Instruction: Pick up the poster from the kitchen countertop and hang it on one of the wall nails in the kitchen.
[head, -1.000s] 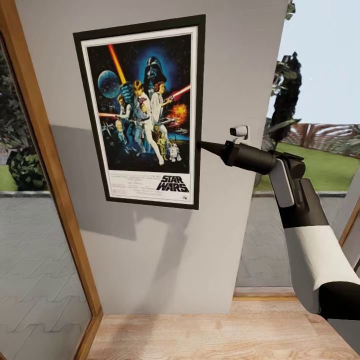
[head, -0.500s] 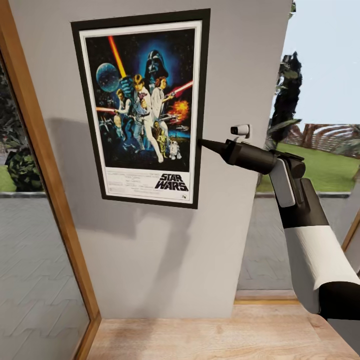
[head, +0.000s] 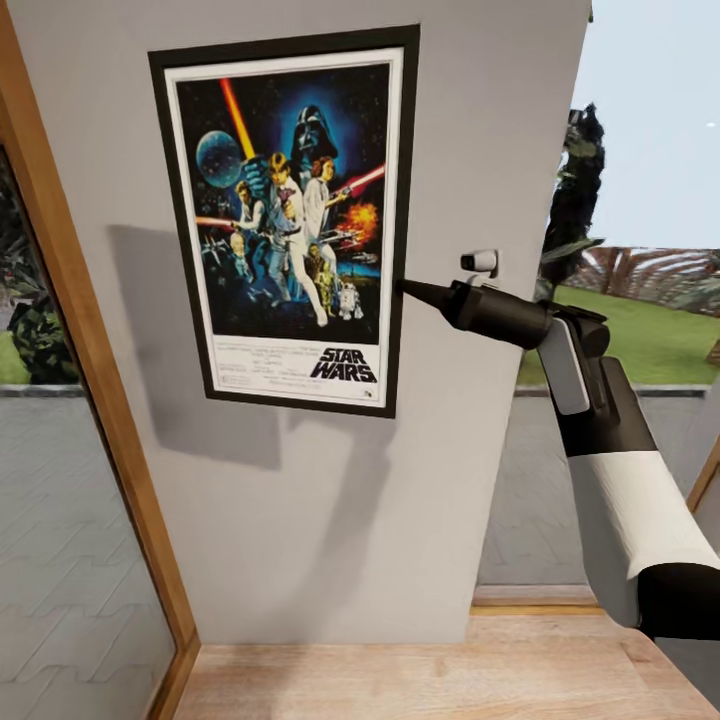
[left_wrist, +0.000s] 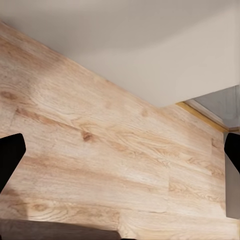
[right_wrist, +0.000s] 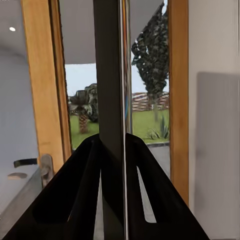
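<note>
The rectangular black-framed Star Wars poster (head: 288, 215) is held in the air in front of the pale grey wall (head: 480, 130), upright, between the wooden window frame (head: 95, 350) and the wall's right corner. The right gripper (head: 403, 288) is reaching in from the right, its dark fingers (right_wrist: 80, 200) clenching the poster's right frame edge (right_wrist: 111, 100), which is running edge-on between them in the right wrist view. The left gripper (left_wrist: 120, 160) is pointing down at the light wooden floor (left_wrist: 100, 150), its jaws spread wide and holding nothing.
</note>
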